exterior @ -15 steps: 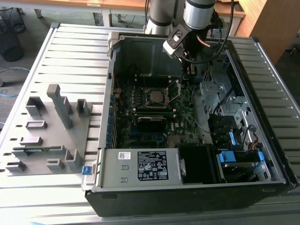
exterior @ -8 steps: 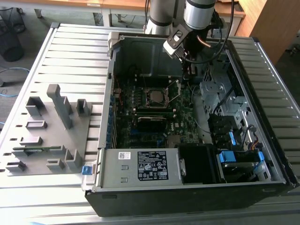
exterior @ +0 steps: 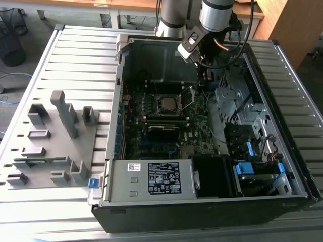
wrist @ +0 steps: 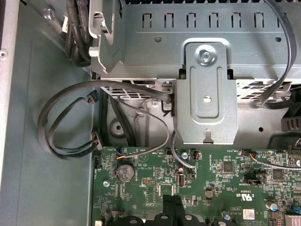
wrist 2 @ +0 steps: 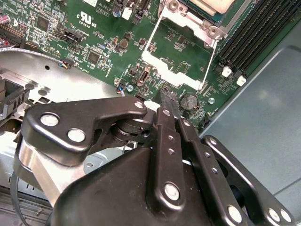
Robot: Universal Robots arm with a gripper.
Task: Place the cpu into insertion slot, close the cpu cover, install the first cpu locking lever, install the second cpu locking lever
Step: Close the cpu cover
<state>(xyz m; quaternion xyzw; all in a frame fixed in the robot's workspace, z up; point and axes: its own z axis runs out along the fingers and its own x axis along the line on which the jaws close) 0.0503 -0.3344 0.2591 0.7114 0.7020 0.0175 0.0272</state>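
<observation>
in the exterior view the open computer case (exterior: 151,55) lies on the slatted surface (exterior: 75,55). the cpu (exterior: 167,104) sits flat in the insertion slot (exterior: 157,104) on the green motherboard (exterior: 151,138), so placing looks done. the cpu cover (exterior: 187,97) stands swung open on the exterior view's right of the slot, with the claw (exterior: 204,75) low inside the case just beyond it. in the second wrist view the claw (wrist 2: 168,96) has its fingers pressed together with nothing between them, and its tip is just beside the free edge of the cpu cover (wrist 2: 160,63); whether they touch i cannot tell. the cpu (wrist 2: 214,4) lies past the hinge side, and a coin battery (wrist 2: 189,100) sits near the tip. the step in hand looks like closing the cover. to do it well, catch the free edge squarely at its middle, then push it along the hinge's arc rather than straight down. keep off the thin wire lever (wrist 2: 208,61) beside the frame and off the battery. in the first wrist view the claw (wrist: 173,203) hangs over the board near the coin battery (wrist: 124,172), with loose cables (wrist: 70,122) and a metal bracket (wrist: 204,89) beyond. a slow, shallow sweep should keep the arm clear of them.
</observation>
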